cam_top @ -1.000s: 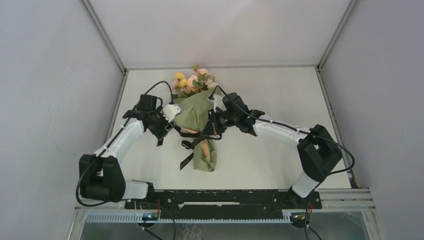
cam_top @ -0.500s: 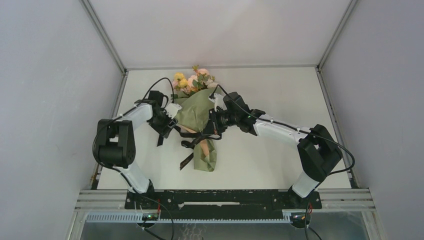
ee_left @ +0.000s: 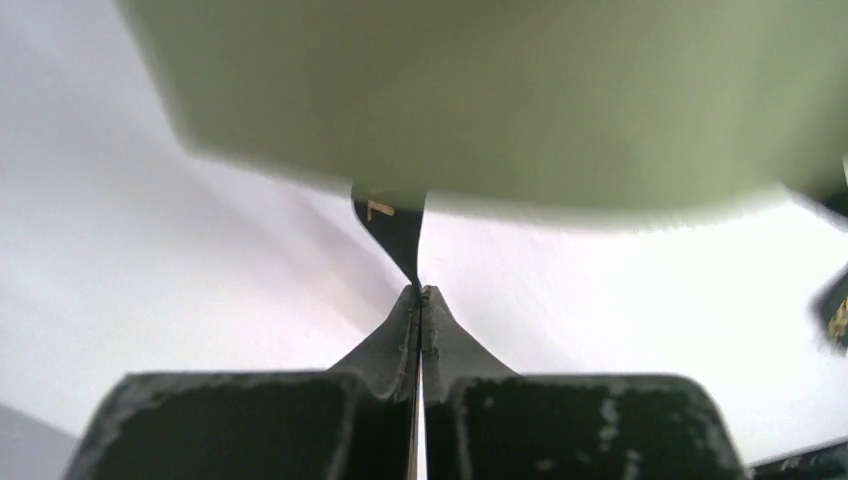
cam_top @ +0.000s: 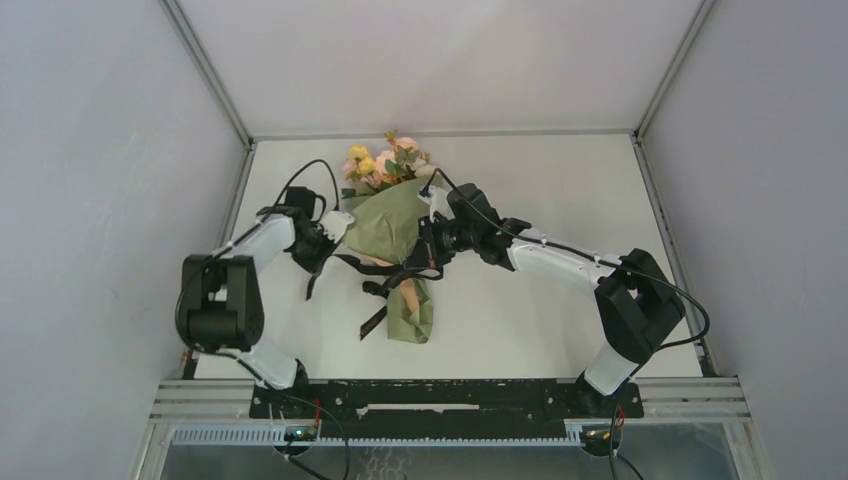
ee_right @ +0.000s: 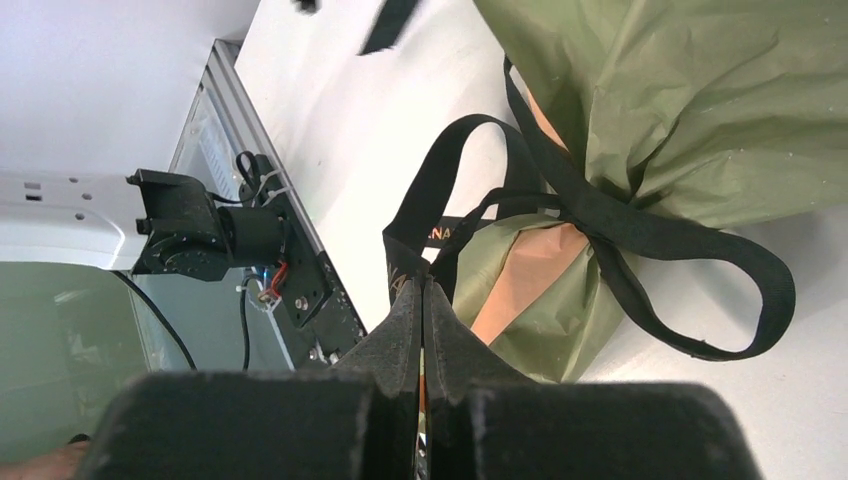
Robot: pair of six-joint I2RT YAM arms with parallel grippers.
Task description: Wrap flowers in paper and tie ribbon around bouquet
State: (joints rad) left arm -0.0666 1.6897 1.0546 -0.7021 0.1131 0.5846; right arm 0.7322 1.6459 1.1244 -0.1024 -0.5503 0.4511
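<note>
Top external view: the bouquet (cam_top: 398, 245) lies in the middle of the white table (cam_top: 530, 320). Its flowers (cam_top: 383, 160) point to the far side, and the narrow end of the paper (cam_top: 392, 222) cone points near. The ribbon (cam_top: 372, 268) crosses the cone's waist, where a strip of peach lining shows, and one loose tail trails toward the near left.

The left gripper (cam_top: 323, 250) sits just left of the cone and the right gripper (cam_top: 428, 256) just right of it, both at the height of the ribbon.

In the left wrist view, the left gripper (ee_left: 420, 294) has its jaws pressed fully together, pinching partway along a ribbon (ee_left: 392, 225) end that runs up under the blurred green paper (ee_left: 480, 90).

In the right wrist view, the right gripper (ee_right: 422, 284) is likewise clamped tight on a ribbon (ee_right: 640, 232) strand. A knot cinches the paper (ee_right: 690, 110), and loops stand out on either side of it.
</note>
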